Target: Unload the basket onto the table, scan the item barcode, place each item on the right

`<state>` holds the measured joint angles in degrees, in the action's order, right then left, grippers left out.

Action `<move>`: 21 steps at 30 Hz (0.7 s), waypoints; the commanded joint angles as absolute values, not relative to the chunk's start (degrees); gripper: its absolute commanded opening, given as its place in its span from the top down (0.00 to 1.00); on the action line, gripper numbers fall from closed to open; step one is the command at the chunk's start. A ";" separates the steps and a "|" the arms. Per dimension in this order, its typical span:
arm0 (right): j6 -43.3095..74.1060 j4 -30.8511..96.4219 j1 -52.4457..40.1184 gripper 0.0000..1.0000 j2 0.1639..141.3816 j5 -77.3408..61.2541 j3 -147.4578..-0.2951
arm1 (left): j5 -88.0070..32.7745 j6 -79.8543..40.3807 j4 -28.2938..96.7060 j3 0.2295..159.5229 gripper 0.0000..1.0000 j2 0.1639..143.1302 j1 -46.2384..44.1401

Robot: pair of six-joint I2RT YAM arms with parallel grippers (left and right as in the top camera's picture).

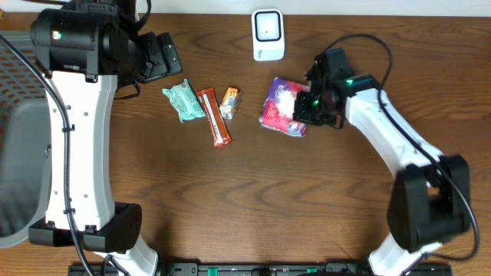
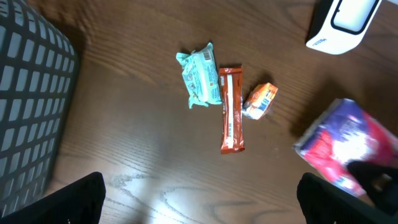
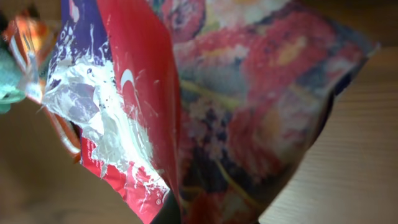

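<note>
A red and purple snack bag (image 1: 281, 106) sits right of the table's middle, and my right gripper (image 1: 307, 108) is shut on its right edge. The bag (image 3: 249, 93) fills the right wrist view, its crinkled foil pinched at my right gripper (image 3: 208, 216) on the bottom edge. I cannot tell whether it rests on the wood or hangs just above it. A white barcode scanner (image 1: 268, 34) stands at the back, beyond the bag. My left gripper (image 1: 159, 55) is open at the back left, its jaws (image 2: 202, 199) wide apart with nothing between them. No barcode shows.
Left of the bag lie a green packet (image 1: 184, 101), a red-brown bar (image 1: 215, 116) and a small orange candy (image 1: 230, 101). A grey mesh basket (image 2: 31, 106) stands at the table's left edge. The scanner (image 2: 345, 22) and the blurred bag (image 2: 348, 146) show in the left wrist view.
</note>
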<state>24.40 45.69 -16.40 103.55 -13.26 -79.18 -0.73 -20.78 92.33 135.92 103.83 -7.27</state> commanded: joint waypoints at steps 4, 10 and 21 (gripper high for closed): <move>23.81 50.76 -18.04 0.99 98.70 7.14 -80.27 | -0.40 -20.69 96.77 136.03 0.02 104.14 -7.03; 27.14 56.36 -18.17 0.99 97.73 20.23 -80.60 | -0.40 -20.69 96.77 136.03 0.02 104.14 -7.03; 27.42 59.59 -21.78 0.99 97.86 39.05 -80.66 | -0.40 -20.69 96.77 136.03 0.02 104.14 -7.03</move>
